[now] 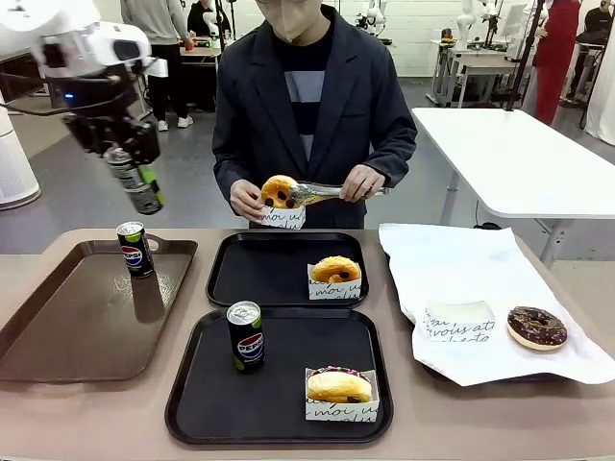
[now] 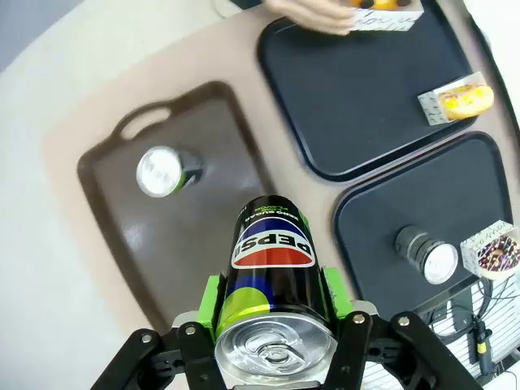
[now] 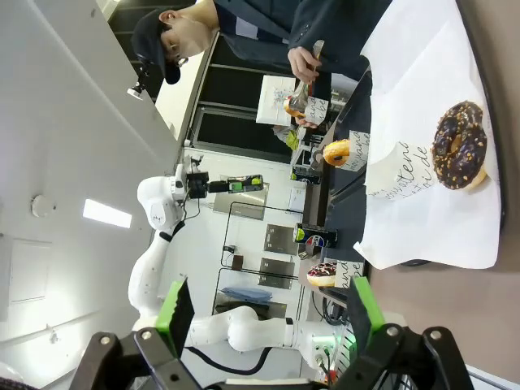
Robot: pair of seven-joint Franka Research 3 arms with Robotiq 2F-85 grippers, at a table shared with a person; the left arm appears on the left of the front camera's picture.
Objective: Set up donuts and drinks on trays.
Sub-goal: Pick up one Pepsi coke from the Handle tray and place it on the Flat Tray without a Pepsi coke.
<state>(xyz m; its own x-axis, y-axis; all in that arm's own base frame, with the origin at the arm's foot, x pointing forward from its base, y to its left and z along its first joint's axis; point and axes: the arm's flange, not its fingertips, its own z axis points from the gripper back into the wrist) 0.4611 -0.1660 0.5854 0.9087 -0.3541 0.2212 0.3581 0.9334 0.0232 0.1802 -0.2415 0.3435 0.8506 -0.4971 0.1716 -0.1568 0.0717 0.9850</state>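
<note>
**Left gripper** (image 2: 273, 302): partly closed on a can (image 2: 272, 268), green pads (image 2: 213, 296) pressed to its two sides. Silver top toward the wrist, base pointing out past the fingertips. Raised above the table and tilted, as seen from the front.

**Second can** (image 2: 165, 170): upright on the brown tray (image 2: 106, 211), out beyond the left fingertips and to their left in the left wrist view. Well apart from the gripped can.

**Near tray** (image 2: 390, 203): black, just right of the left fingers. Third can (image 2: 429, 253) upright on it. Sprinkled donut (image 2: 496, 252) in a printed sleeve at its right side.

**Far tray** (image 2: 357, 97): black, farther out past the left fingertips and to the right. Yellow donut (image 2: 465, 99) in a sleeve near its right rim.

**Person, behind the far tray**: one hand (image 1: 363, 181) on tongs (image 1: 322, 192) pinching a fourth donut (image 1: 279, 192), other hand (image 1: 245, 199) holding a paper sleeve (image 1: 284, 219) just under it. About level with the left fingers and off to their right in the front view.

**Right gripper** (image 3: 270, 313): wide open, nothing between its green pads.

**Chocolate donut** (image 3: 459, 145): bare, on white paper (image 3: 422, 219), well beyond the right fingertips and to their right. Empty sleeve (image 3: 400, 162) on the same paper, just beside it.
</note>
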